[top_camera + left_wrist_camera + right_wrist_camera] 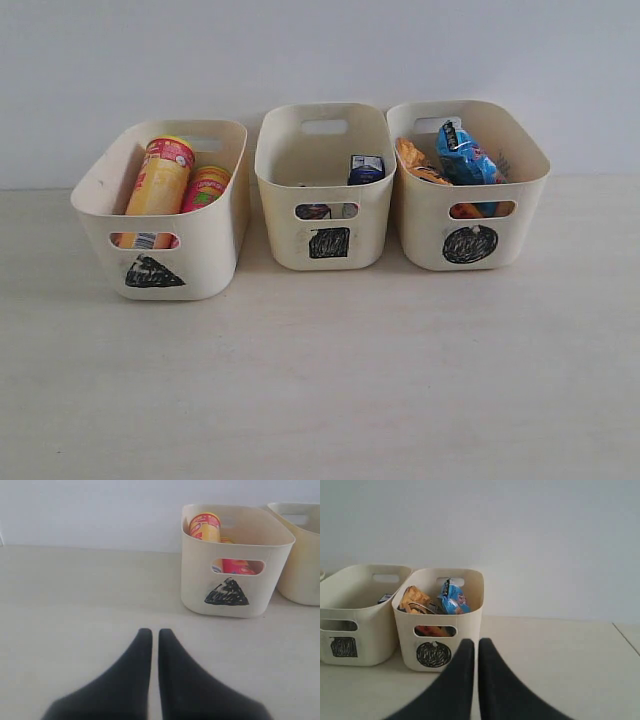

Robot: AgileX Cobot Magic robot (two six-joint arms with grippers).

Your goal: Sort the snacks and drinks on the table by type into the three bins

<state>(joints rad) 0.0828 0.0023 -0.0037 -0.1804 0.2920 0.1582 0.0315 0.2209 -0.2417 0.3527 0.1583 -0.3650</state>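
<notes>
Three cream bins stand in a row at the back of the table (320, 380). The triangle bin (205, 235) (200, 580) holds the yellow chip tube (160, 180) (205, 526) and the pink tube (206, 187) (240, 567). In the square bin (275, 215) (370, 630) I see a purple and white carton (366, 168) and a dark carton (314, 211) behind the handle cutout. The circle bin (420, 230) (470, 625) holds the blue packet (462, 155) (453, 598) and the orange bag (420, 163) (414, 599). My left gripper (150, 633) and right gripper (471, 643) are shut and empty, out of the exterior view.
A plain pale wall rises right behind the bins. In the right wrist view a seam or edge (626, 639) crosses the table surface far to one side of the circle bin.
</notes>
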